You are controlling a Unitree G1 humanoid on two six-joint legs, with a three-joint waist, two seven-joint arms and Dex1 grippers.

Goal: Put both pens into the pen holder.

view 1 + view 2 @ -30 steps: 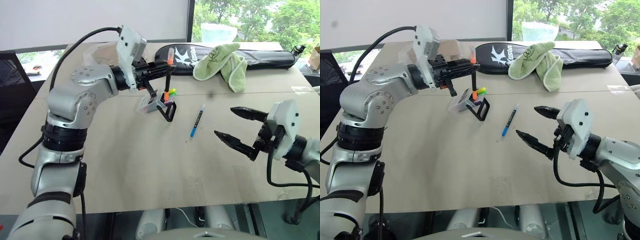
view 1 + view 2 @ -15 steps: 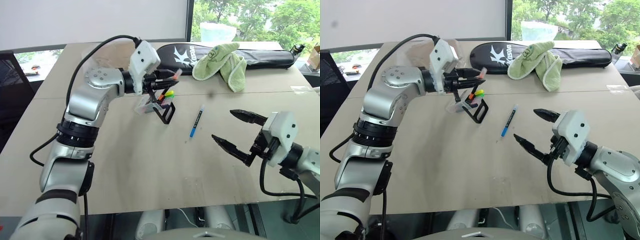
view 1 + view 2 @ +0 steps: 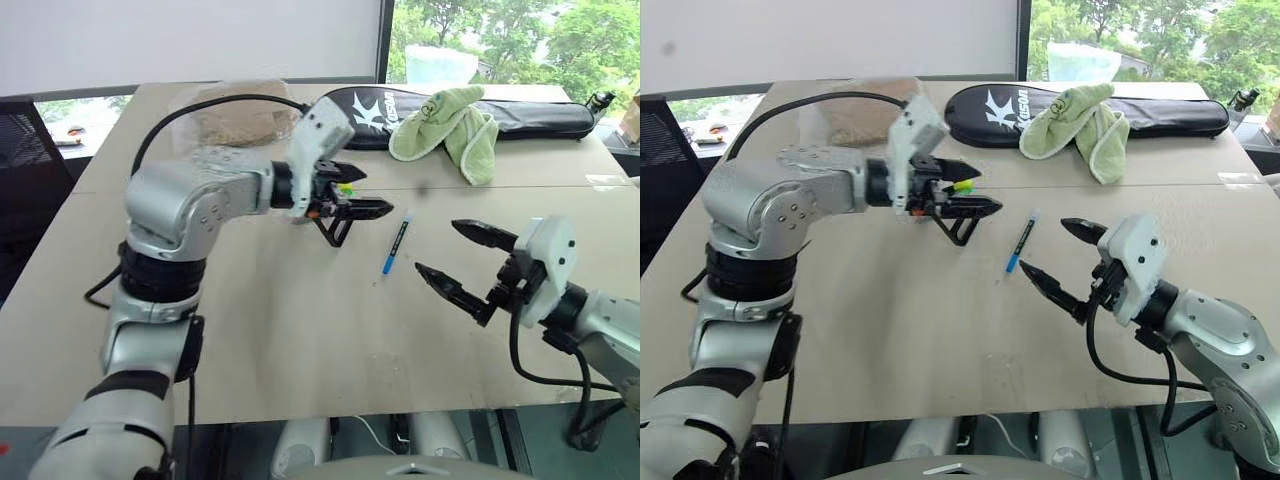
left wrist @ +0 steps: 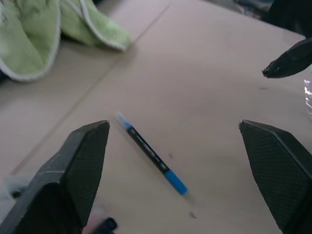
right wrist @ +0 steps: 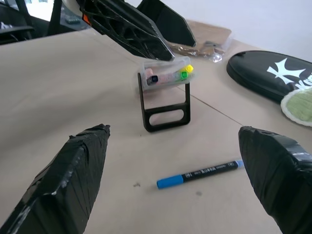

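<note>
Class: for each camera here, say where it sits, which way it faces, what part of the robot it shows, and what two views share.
Head views: look down over the table; both arms show.
Left wrist view: looks past the open left gripper at the blue pen.
Right wrist view: looks past the open right gripper toward the pen holder.
Shared: both wrist views show the blue pen.

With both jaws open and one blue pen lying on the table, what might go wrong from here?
1. The left gripper hangs right at the pen holder, which looks light; a swing toward the blue pen might knock it over.
2. The right gripper is also open beside that pen; if both arms reach for it, they may collide.
3. The pen is slim and lies flat, so closing jaws might push it away.
</note>
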